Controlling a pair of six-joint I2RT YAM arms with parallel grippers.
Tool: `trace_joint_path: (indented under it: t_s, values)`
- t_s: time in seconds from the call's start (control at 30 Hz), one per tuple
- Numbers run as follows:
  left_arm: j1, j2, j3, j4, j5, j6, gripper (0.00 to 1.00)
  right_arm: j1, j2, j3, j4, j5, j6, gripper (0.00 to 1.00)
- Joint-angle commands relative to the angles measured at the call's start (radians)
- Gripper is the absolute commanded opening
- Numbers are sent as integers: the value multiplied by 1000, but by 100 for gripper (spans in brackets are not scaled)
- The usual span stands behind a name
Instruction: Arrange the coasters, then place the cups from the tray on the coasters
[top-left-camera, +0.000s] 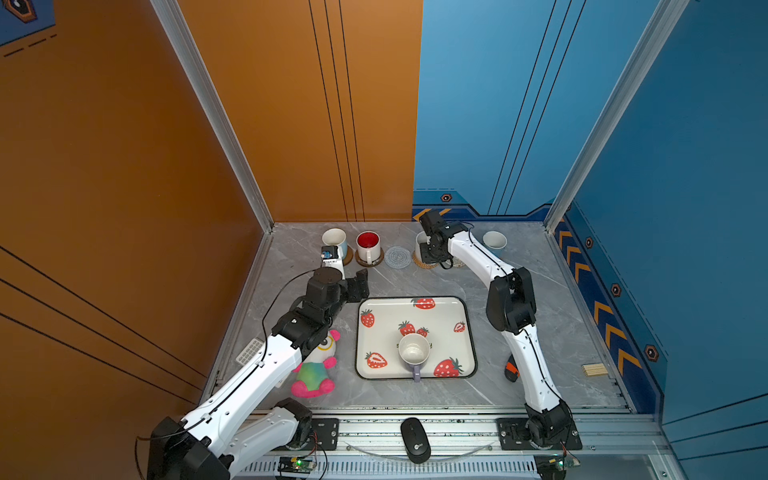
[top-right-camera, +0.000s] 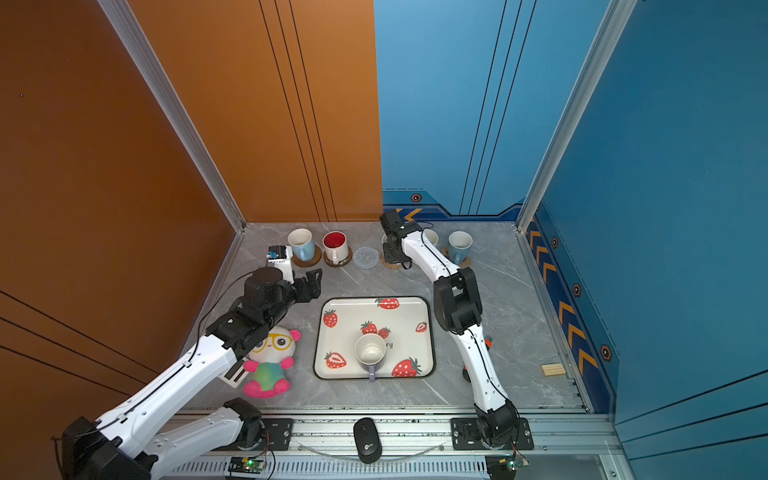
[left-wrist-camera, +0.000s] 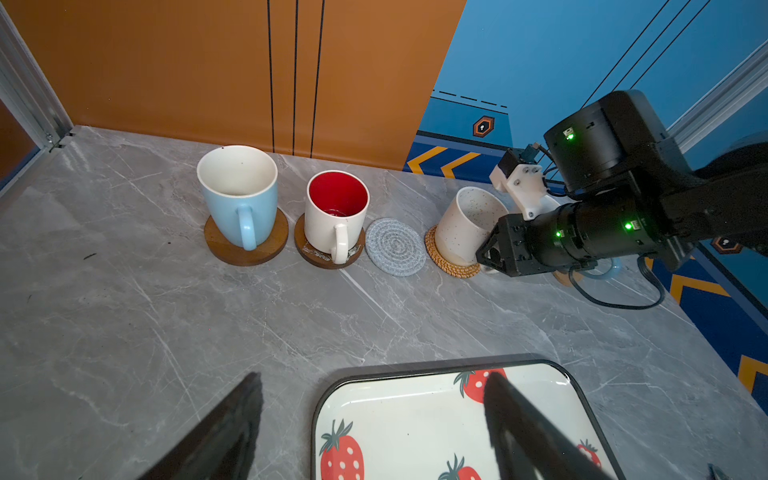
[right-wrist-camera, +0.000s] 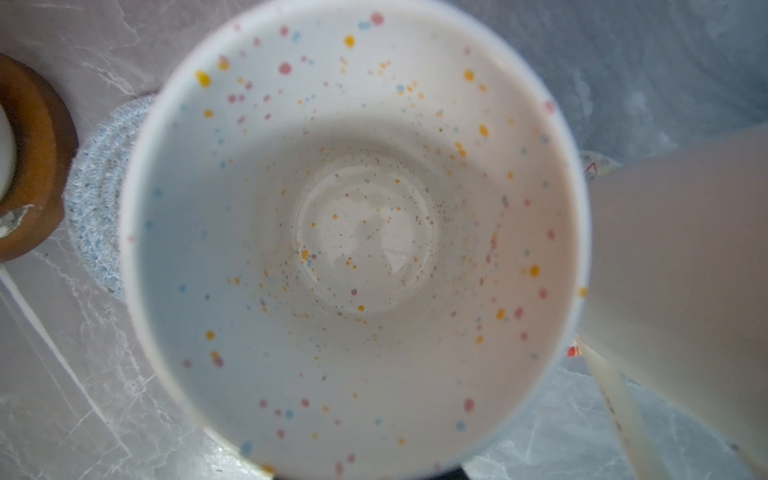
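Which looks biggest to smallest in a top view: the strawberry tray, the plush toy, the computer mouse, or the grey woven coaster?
1. strawberry tray
2. plush toy, partly hidden
3. computer mouse
4. grey woven coaster
The mouse lies nearer the camera, so its lead over the coaster is unsure.

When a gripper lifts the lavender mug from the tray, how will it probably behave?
The lavender mug looks like glazed ceramic, so it is probably stiff, rather heavy, and slippery. It stands upright on the flat tray, so it should not roll, but may slide.
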Motion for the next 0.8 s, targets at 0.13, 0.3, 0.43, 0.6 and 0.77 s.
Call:
trace_joint_path:
  t_s: [0.13, 0.3, 0.43, 0.6, 0.77]
  values:
    - [13, -20, -15, -23, 7, 3, 84, -4, -7, 24, 3, -5, 14, 27]
    - [13, -26, -15, -25, 7, 3, 84, -2, -12, 24, -6, -5, 14, 29]
    - [13, -31, -16, -28, 5, 3, 84, 0, -16, 21, -12, -4, 14, 32]
    - [13, -37, -17, -29, 5, 1, 84, 5, -30, 7, -21, 1, 13, 35]
    - [12, -45, -19, -29, 5, 3, 84, 7, -53, -21, -21, 3, 11, 42]
